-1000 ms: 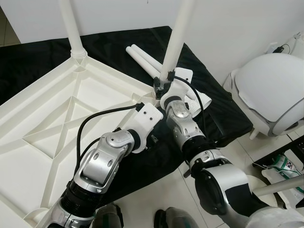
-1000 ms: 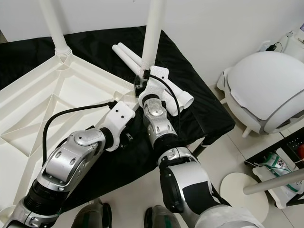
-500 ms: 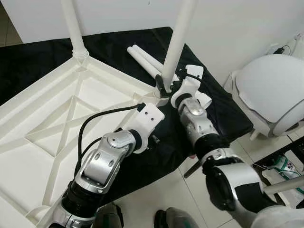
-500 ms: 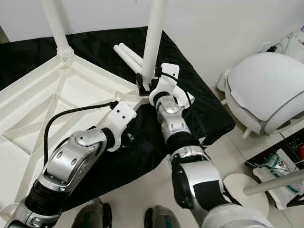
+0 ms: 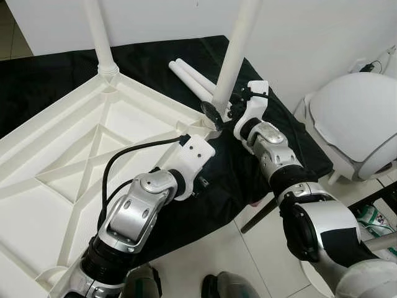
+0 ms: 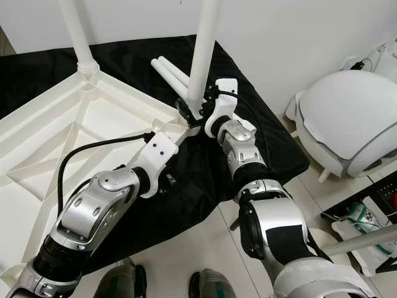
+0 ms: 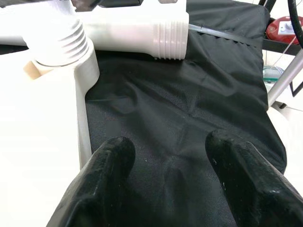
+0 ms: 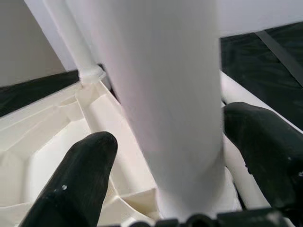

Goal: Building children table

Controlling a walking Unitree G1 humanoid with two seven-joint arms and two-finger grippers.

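Note:
The white table top (image 5: 74, 155) lies upside down on a black cloth (image 5: 285, 149). One white leg (image 5: 99, 34) stands in its far corner. A second leg (image 5: 234, 56) stands in the near right corner. My right gripper (image 5: 220, 110) is at that leg's base, open, with one finger (image 8: 85, 175) on each side of the leg (image 8: 165, 94); a gap shows beside one finger. My left gripper (image 7: 168, 142) hovers open over the cloth, beside the corner socket (image 7: 59, 38), with nothing between its fingers. Two loose legs (image 5: 189, 77) lie on the cloth behind.
A round white pod chair (image 5: 360, 118) stands on the tiled floor at the right. A white wall runs close behind the cloth. A dark rod (image 5: 260, 214) sticks out from under the cloth's edge. My feet (image 5: 217, 288) are at the bottom.
My right wrist has swung round the leg's base towards the right, and its fingers are on either side of the leg. The left arm has held still. The camera has shifted slightly.

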